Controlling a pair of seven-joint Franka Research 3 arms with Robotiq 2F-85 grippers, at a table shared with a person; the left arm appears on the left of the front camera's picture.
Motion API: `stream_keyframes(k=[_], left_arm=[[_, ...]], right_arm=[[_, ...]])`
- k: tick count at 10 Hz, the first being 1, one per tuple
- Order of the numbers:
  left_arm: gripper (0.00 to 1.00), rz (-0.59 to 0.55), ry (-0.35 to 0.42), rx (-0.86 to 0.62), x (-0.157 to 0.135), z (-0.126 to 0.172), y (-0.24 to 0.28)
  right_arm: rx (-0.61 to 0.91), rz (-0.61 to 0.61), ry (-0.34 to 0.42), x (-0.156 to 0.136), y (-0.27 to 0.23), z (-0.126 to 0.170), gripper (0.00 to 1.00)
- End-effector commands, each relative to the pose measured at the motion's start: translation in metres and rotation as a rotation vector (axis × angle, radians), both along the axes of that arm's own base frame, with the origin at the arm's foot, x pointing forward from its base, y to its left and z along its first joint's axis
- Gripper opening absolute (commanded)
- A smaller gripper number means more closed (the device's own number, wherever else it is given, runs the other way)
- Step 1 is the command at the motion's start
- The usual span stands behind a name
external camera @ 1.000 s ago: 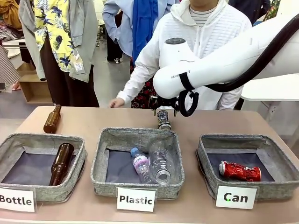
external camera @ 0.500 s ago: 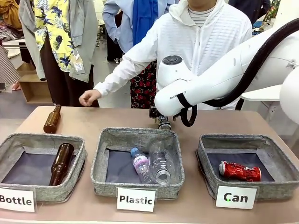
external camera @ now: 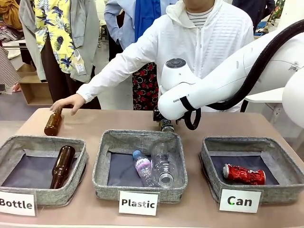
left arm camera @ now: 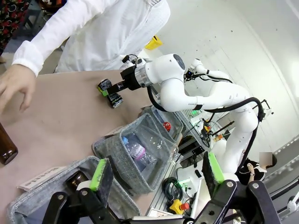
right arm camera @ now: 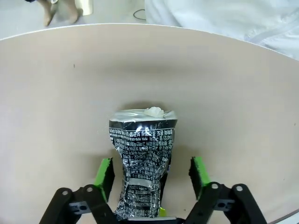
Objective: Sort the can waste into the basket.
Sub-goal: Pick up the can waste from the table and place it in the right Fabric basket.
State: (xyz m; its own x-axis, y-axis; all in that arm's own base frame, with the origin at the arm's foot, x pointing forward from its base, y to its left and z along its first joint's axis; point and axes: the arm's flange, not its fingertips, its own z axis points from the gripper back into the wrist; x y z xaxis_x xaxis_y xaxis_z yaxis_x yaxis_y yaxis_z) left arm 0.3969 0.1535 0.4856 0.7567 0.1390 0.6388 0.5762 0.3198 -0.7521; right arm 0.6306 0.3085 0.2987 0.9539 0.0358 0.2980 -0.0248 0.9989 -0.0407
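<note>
Progress stands at half: your shiny red crushed can point(external camera: 243, 174) lies in the grey woven basket labelled "Can" point(external camera: 285, 166), while the dark black-and-silver crushed can point(right arm camera: 141, 158) lies on the tan table point(external camera: 109, 121) between the right gripper's point(right arm camera: 150, 173) green pads, jaws still apart, unlifted.

I count three grey baskets in a row on my side of the tabletop point(external camera: 90, 121): Bottle point(external camera: 28, 147), Plastic point(external camera: 102, 166), and Can point(external camera: 209, 161). There are two crushed cans, the red one point(external camera: 243, 174) and the black-and-silver one point(right arm camera: 141, 158). I also count two brown glass bottles, one in a basket point(external camera: 62, 165) and one on the tabletop point(external camera: 52, 122), and two clear plastic bottles point(external camera: 142, 167) point(external camera: 164, 164).
</note>
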Motion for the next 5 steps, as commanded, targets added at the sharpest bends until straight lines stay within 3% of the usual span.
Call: stream_keyframes(k=[1,2,3,5], left_arm=[[1.00,-0.010,-0.002,0.000,-0.0025,0.0025,0.0005],[1.00,-0.010,-0.002,0.000,-0.0025,0.0025,0.0005],[1.00,-0.010,-0.002,0.000,-0.0025,0.0025,0.0005],[1.00,-0.010,-0.002,0.000,-0.0025,0.0025,0.0005]], right_arm=[[-0.009,0.025,-0.004,-0.0046,-0.0031,-0.0011,0.00],[-0.009,0.026,0.000,-0.0050,-0.0031,-0.0007,0.36],[-0.011,0.025,0.010,-0.0048,-0.0038,-0.0008,0.00],[-0.010,0.034,0.018,-0.0054,-0.0037,0.0000,0.00]])
